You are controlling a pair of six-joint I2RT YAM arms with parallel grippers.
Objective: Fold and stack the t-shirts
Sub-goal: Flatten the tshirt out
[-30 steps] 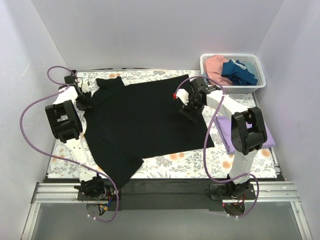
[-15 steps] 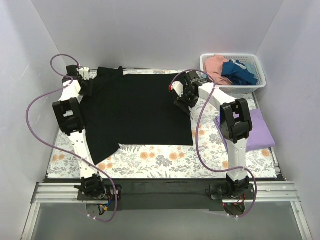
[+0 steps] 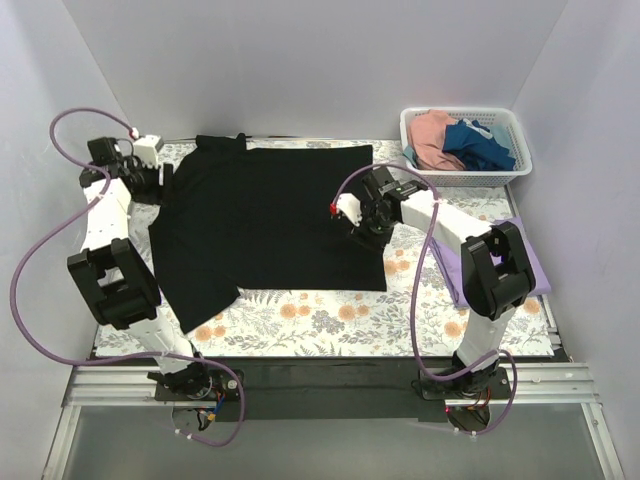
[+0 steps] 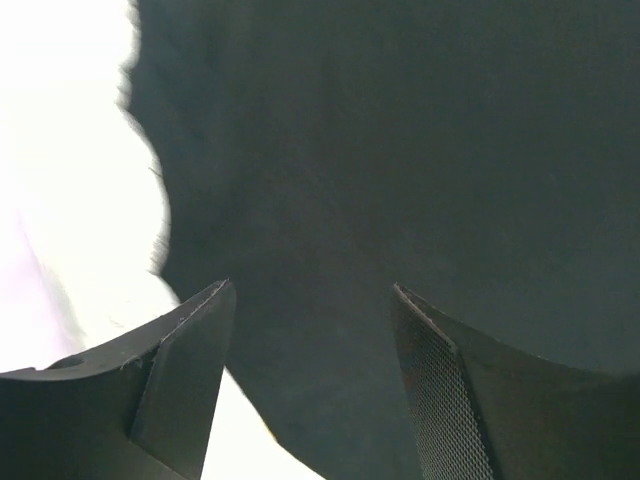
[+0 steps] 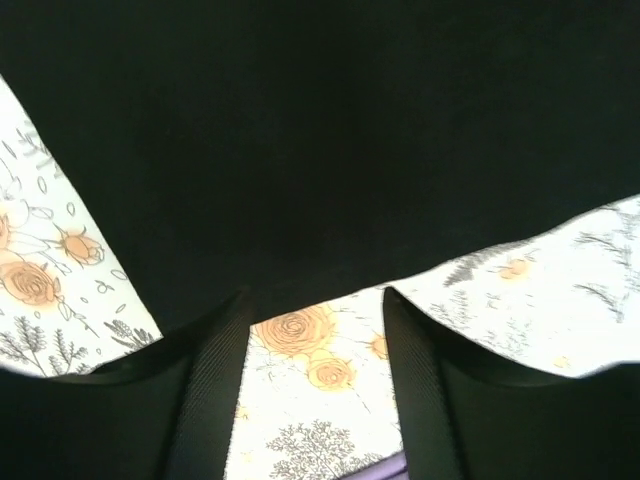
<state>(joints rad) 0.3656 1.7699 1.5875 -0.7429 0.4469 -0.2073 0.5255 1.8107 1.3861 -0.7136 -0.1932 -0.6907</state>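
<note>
The black t-shirt (image 3: 270, 215) lies spread nearly flat on the floral tablecloth (image 3: 320, 320), well to the left of the white lattice basket (image 3: 480, 178), and both arms hover at its opposite edges. The right gripper (image 5: 315, 292) hangs over the shirt's edge on the basket side, jaws apart and empty, with the cloth border and printed flowers showing between them. The left gripper (image 4: 310, 288) sits at the edge farthest from the basket, jaws also parted with nothing pinched, only dark fabric below. This shirt looks light, limp and thin: it should drape, drag and wrinkle rather than keep a shape, and a single pinch would likely let the rest sag. The best holds look like the corners or a hem on each side, lifted together so the fold stays even. A pink t-shirt (image 3: 432, 135) and a dark blue t-shirt (image 3: 480, 145) sit bunched inside the basket, and a lavender t-shirt (image 3: 535, 270) lies folded just in front of the basket, a likely base for the stack.
</note>
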